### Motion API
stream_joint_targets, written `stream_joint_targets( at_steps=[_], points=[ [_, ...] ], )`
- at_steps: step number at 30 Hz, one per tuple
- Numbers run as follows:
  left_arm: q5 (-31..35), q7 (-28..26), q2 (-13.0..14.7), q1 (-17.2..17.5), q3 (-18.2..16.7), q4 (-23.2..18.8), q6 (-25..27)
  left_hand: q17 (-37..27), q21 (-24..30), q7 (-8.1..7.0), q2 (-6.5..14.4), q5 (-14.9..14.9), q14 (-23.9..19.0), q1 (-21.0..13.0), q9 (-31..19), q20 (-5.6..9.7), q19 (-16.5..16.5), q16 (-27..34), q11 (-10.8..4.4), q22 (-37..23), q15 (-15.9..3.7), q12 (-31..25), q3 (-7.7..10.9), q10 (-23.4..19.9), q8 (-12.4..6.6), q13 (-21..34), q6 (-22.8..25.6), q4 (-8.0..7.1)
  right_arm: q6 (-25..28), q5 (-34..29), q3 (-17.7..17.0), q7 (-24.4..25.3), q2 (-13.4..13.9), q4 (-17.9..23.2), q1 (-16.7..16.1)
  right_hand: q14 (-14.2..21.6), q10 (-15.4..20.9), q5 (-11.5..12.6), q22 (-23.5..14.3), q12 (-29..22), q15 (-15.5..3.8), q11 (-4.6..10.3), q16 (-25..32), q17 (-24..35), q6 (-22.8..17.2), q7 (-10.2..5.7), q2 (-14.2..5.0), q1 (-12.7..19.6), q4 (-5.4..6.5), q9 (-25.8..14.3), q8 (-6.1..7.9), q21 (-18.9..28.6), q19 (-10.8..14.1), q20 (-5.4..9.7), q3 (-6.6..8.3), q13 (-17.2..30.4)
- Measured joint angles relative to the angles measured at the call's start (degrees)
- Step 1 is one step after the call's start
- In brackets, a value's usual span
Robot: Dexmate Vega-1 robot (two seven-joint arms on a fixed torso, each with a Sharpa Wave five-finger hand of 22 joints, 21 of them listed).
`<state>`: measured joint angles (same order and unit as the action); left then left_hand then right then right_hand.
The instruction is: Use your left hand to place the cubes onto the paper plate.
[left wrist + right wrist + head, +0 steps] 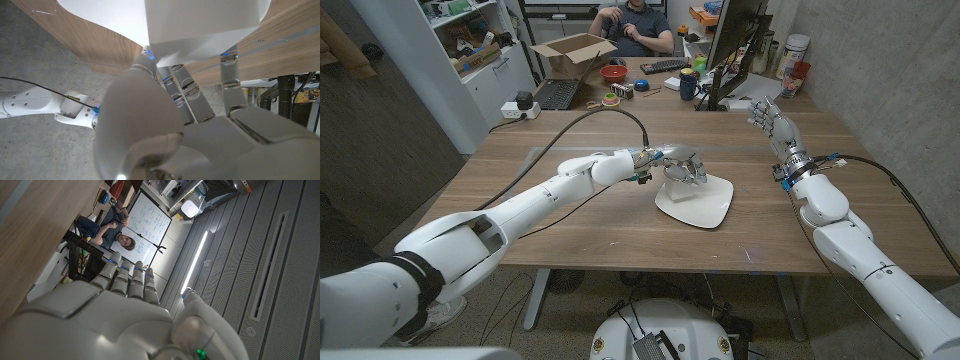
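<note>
A white paper plate [705,205] lies at the middle of the wooden table [570,230]. My left hand [684,168] hovers over the plate's far left edge. In the left wrist view its fingers [187,92] reach up around a white cube [205,25] and grip it from both sides, with the plate [100,15] just beyond. In the head view the cube is mostly hidden under the hand. My right hand [770,118] is raised over the table's far right part with fingers apart and nothing in it; its palm [125,315] shows in the right wrist view.
Behind the table's far edge sit a monitor [735,45], a keyboard [665,66], a dark mug [689,86], a red bowl [614,73], a cardboard box [572,52] and a power strip [520,106]. A person [635,25] sits behind them.
</note>
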<state>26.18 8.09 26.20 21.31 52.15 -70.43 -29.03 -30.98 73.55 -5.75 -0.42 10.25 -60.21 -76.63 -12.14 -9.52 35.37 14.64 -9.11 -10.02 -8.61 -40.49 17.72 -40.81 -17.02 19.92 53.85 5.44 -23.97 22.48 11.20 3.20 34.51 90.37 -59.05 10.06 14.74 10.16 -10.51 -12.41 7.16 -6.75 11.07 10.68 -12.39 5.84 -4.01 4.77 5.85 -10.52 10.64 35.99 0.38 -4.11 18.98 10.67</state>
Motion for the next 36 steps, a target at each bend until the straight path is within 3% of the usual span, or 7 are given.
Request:
stream_joint_targets(
  at_steps=[13,36],
  points=[
    [2.96,-0.34,-0.68,-1.15,1.56,0.30,1.09,0.04,-0.02,-0.31,0.31,0.00,0.01,0.31,0.00,0.00,0.00,-0.17,0.00,0.00,-0.01,0.00,0.24,0.00,0.40,0.00,0.31,-0.24,-0.63,0.24,-0.17,-0.58,-0.39,-0.98,0.32,-0.01,0.00,0.00,0.00,0.00,-0.01,0.00,0.00,0.00,0.00,0.00,0.00,0.00,0.00,0.00,0.00,-0.41,-0.02,0.02,0.00,0.00],
    [9.36,-2.24,0.22,-1.43,3.97,-3.94,3.81,0.34,0.21,-0.41,0.53,0.00,0.02,0.53,0.01,0.00,0.00,-0.74,0.00,0.04,-0.03,0.00,0.71,0.00,0.72,-0.53,0.41,-0.71,-1.75,0.37,-0.55,-0.85,-0.60,-1.29,0.06,-0.01,0.31,0.00,0.00,0.00,-0.01,-0.31,0.00,0.00,0.00,0.00,0.22,-0.22,0.24,0.00,0.00,-0.63,-0.02,0.02,-0.24,0.00]
  ],
)
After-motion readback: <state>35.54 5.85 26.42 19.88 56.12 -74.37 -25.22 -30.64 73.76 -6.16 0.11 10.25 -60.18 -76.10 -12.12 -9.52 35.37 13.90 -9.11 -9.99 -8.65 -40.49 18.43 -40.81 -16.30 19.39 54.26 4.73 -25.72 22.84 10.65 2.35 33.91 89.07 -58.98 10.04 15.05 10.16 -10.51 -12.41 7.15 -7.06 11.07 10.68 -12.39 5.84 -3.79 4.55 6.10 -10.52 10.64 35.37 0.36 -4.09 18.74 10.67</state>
